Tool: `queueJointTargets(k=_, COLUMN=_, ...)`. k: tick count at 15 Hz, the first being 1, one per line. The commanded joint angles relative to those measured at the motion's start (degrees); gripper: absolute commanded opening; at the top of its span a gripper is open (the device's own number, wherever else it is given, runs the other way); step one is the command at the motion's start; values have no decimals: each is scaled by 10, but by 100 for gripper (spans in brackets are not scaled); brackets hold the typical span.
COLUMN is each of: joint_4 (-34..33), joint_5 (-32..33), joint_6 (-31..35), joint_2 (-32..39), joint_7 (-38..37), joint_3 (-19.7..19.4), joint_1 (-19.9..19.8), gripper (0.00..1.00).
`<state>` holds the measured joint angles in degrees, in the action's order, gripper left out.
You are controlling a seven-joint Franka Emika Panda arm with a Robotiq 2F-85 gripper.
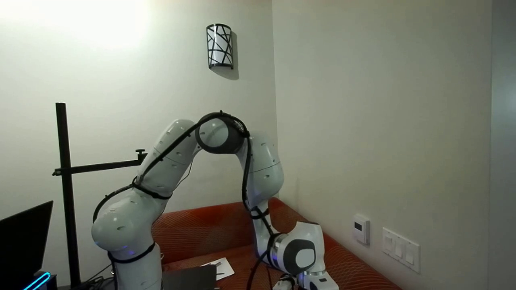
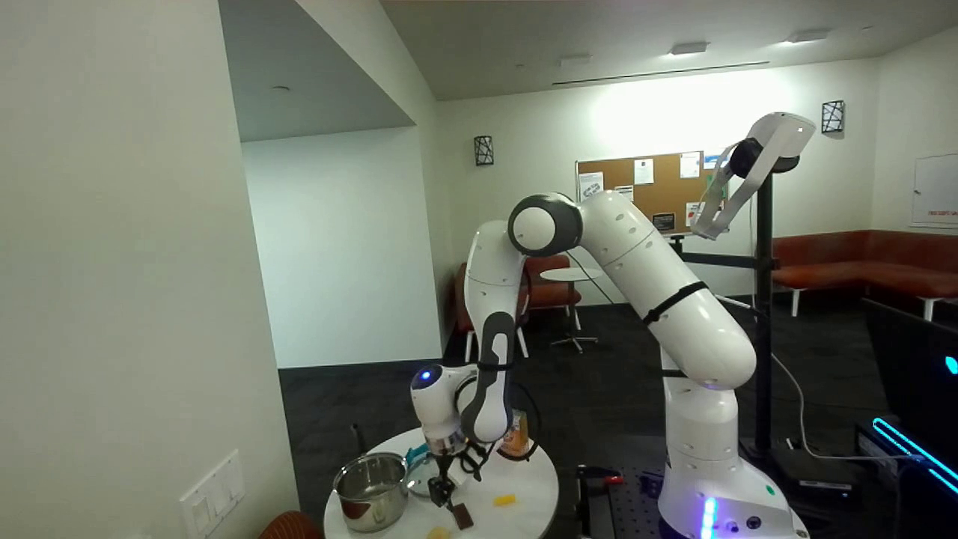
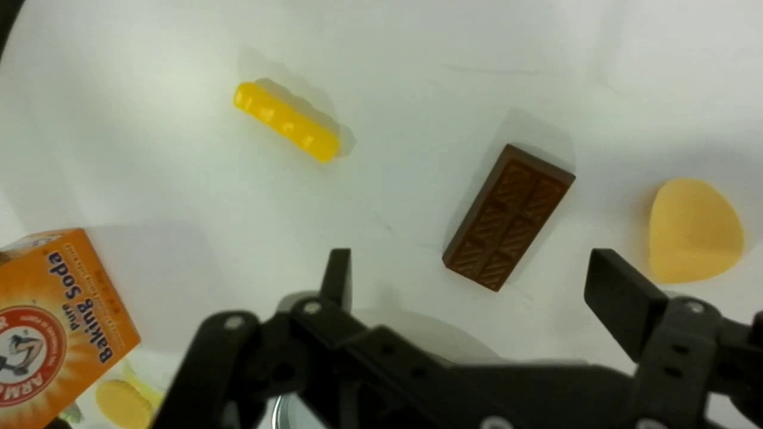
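Pale walls (image 1: pixel 383 100) fill most of an exterior view, with a rust-red couch (image 1: pixel 209 227) tucked into the corner. The white robot arm (image 2: pixel 644 262) arches up, over and back down, basically an upside-down U in both exterior views. Under its business end there's a round white table (image 2: pixel 535 486). A shiny steel pot (image 2: pixel 370 498) sits near the edge of it, with a glass lid (image 2: pixel 421 477) right beside it. Also an orange box of baking soda (image 3: pixel 59 333), showing at the left of the wrist view and partly cut off.

The gripper (image 3: pixel 471 261) points down at the table with its jaws spread pretty wide and no hold on anything. Closest thing to it is the chocolate bar (image 3: pixel 508 217), a brown block lying flat on the table; in the wrist view it sits at a slant, its near end between the jaw tips with a gap on either side. Can't really tell how high the tips are off the table. A yellow chip (image 3: pixel 694 232) lies near the bar, over to the right in the wrist view, and a bumpy yellow stick (image 3: pixel 286 121) is farther away on the bar's other side.
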<state>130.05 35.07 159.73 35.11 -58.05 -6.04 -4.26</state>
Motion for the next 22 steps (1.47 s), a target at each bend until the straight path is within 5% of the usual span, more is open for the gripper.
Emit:
queueJointTargets(k=1, joint_4=-28, joint_5=-80, joint_6=5, joint_2=28, joint_7=69, joint_3=-38, joint_1=46, gripper=100)
queueJointTargets(k=10, joint_4=-71, joint_5=-227, joint_6=1, joint_2=89, joint_7=181, joint_3=-87, joint_1=103, gripper=100)
queueJointTargets(k=20, joint_4=-72, joint_5=-285, joint_6=9, joint_2=114, joint_7=179, joint_3=-128, joint_1=153, gripper=99)
queueJointTargets(k=21, joint_4=-71, joint_5=-288, joint_6=9, joint_2=114, joint_7=180, joint_3=-129, joint_1=155, gripper=75)
queueJointTargets(k=22, joint_4=-71, joint_5=-291, joint_6=9, joint_2=114, joint_7=180, joint_3=-130, joint_1=157, gripper=75)
